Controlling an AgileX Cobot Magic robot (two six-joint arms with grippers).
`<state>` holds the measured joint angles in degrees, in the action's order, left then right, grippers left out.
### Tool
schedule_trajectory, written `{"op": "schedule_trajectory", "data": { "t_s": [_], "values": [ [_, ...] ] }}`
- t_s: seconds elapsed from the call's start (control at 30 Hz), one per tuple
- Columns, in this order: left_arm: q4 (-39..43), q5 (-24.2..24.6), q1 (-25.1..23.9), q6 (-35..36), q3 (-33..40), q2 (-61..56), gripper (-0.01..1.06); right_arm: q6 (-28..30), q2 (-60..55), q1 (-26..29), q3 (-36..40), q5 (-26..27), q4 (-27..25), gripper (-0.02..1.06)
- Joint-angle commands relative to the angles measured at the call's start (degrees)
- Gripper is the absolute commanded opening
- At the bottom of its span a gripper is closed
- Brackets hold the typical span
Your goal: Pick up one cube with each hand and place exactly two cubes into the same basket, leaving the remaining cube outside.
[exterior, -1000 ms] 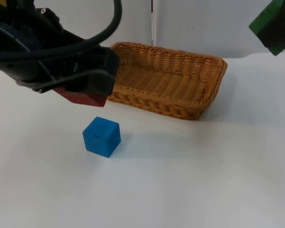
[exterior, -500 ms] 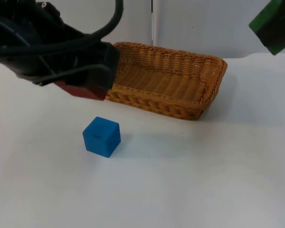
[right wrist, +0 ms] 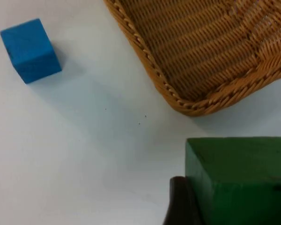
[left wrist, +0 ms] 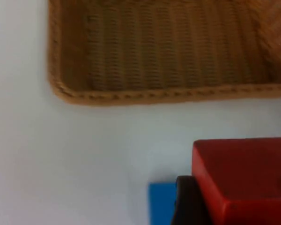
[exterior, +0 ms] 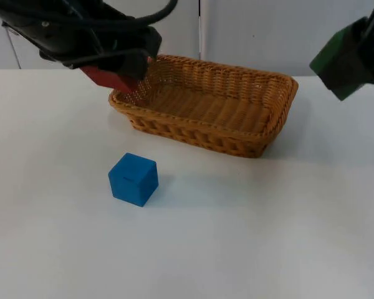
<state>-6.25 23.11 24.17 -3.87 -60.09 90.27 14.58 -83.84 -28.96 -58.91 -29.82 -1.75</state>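
The left gripper (exterior: 115, 73) grips the red cube (exterior: 109, 78) at the basket (exterior: 269, 134) rim; the right gripper (exterior: 355, 53) grips the green cube (exterior: 336, 62) to the right of the basket; the blue cube (exterior: 133, 179) sits apart.

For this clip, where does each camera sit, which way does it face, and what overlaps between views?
Top view: fixed above the table, looking down and forward at the wicker basket, blue cube, left gripper holding the red cube, right gripper holding the green cube.
Left wrist view: on the left arm, looking along its gripper; a black fingertip beside the red cube, basket beyond.
Right wrist view: on the right arm; a fingertip beside the green cube.
All three views share the basket and blue cube.
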Motion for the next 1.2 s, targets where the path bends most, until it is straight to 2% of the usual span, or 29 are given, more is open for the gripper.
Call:
{"op": "schedule_trajectory", "data": {
  "t_s": [0.0, 0.2, 0.43, 0.5, 0.77, 1.1, 1.17],
  "values": [
    [-2.1, -0.8, -2.2, -2.9, -2.9, 2.1, 0.00, -0.2, -1.5, -0.3, -1.7, 0.5, -0.1, 0.00],
    [-8.4, 1.4, -5.9, -11.8, -9.8, 8.0, 0.00, -0.4, -7.1, -0.3, -6.8, -0.8, -0.1, 0.00],
    [-12.8, 4.9, -6.6, -18.8, -22.0, 18.6, 0.00, -0.4, -17.6, -0.3, -15.6, -3.3, 0.1, 0.00],
    [-12.9, 4.9, -6.8, -19.0, -22.9, 19.1, 0.00, -0.4, -19.4, -0.3, -16.9, -3.8, 0.1, 0.00],
    [-16.3, 9.3, -8.2, -23.7, -35.8, 31.0, 0.00, -0.4, -28.4, -0.2, -25.1, -3.8, 0.1, 0.00],
    [-18.0, 9.7, -9.6, -24.6, -49.6, 42.2, 0.00, -0.9, -38.8, 1.0, -36.3, -2.1, 0.1, 0.00],
    [-18.1, 9.3, -10.1, -24.6, -53.0, 45.6, 0.00, -0.9, -40.4, 1.3, -37.4, 0.2, 0.1, 0.00]
  ]
}}
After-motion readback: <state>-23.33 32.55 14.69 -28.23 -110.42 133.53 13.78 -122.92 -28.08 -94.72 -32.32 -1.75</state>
